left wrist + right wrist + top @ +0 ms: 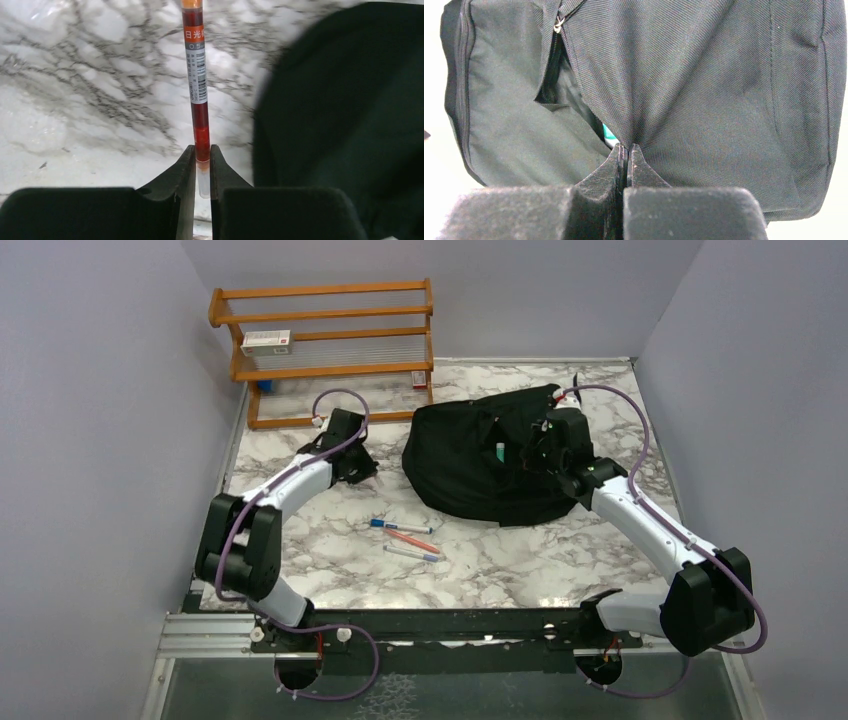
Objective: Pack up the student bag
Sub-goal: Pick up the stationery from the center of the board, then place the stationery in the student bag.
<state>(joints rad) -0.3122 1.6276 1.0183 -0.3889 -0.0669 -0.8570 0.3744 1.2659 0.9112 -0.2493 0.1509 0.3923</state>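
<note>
With the left tool [202, 152], clamps an orange pen [199, 75] near its clear end; loses the pen's far tip past the frame edge. With the right tool [628, 150], pinches a fold of the student bag [465, 465], lying toward the worktop's far right corner. Hides most of a green item [608, 134] inside the open zipper. Shows three pens [405, 538] mid-worktop and a wooden rack [330, 340] at the far left corner. Marble worktop [520, 560], grey walls [100, 390].
</note>
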